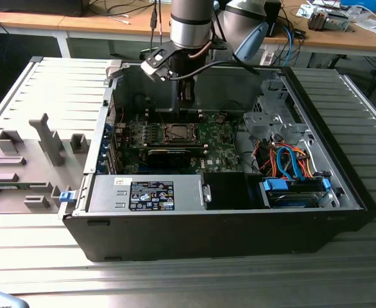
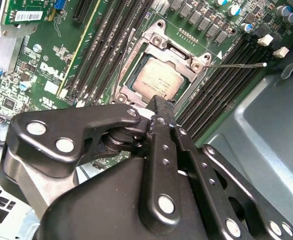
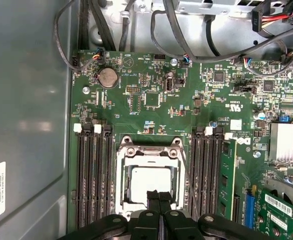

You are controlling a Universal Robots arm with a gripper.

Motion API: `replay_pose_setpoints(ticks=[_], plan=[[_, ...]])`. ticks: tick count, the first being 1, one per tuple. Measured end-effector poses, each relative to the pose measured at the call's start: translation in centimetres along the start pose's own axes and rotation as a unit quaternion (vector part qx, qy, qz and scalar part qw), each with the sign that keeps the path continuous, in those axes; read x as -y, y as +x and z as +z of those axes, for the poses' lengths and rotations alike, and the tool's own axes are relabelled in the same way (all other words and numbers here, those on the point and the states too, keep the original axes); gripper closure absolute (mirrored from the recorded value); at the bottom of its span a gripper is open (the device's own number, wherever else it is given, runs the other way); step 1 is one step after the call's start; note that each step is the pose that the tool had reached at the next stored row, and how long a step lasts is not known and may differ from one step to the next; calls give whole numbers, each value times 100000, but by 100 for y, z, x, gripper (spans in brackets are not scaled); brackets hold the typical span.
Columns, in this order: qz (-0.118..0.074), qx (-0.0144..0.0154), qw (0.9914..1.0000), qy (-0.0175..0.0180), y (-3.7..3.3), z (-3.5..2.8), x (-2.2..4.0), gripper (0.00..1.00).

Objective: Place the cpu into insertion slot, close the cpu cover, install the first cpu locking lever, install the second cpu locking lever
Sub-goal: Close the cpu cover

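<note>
- Gripper (image 3: 159,195), fingertips pressed together and holding nothing, over the cpu's (image 3: 149,181) edge.
- Cpu seated in the insertion slot (image 3: 127,189), cpu cover (image 3: 149,154) lying flat around it.
- Green circuit board (image 3: 151,117) inside the open computer case (image 1: 207,234), on a ribbed metal table (image 1: 175,282).

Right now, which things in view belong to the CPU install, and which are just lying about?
Job in hand:
cpu
cpu cover
locking lever
end effector, shut, by the cpu's edge

Lying about:
memory slots
coin battery
heatsink
blue cables
</note>
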State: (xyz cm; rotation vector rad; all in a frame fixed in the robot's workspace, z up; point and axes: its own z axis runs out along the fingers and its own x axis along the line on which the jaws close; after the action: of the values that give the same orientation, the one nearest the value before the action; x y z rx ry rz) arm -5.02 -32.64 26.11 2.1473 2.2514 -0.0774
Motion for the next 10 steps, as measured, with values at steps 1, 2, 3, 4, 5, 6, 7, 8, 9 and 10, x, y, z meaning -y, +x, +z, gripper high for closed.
replay_pose_setpoints(ticks=[1, 2, 3, 4, 5, 6, 7, 8, 9, 10], plan=[[0, -2, 100000, -2, 0, -7, 0, 89], [2, 4, 100000, 0, -1, -17, 0, 89], [1, 4, 100000, -1, -2, -28, 1, 89], [-1, 4, 100000, 1, -2, -38, 1, 89], [1, 0, 100000, -3, -3, -52, 1, 89], [1, -1, 100000, -2, -3, -60, 1, 89], [0, 2, 100000, 0, -4, -69, 1, 89], [1, -1, 100000, -2, -5, -82, 1, 89], [1, 1, 100000, -2, -5, -89, 1, 89], [-1, 1, 100000, 2, -5, -98, 2, 89]])
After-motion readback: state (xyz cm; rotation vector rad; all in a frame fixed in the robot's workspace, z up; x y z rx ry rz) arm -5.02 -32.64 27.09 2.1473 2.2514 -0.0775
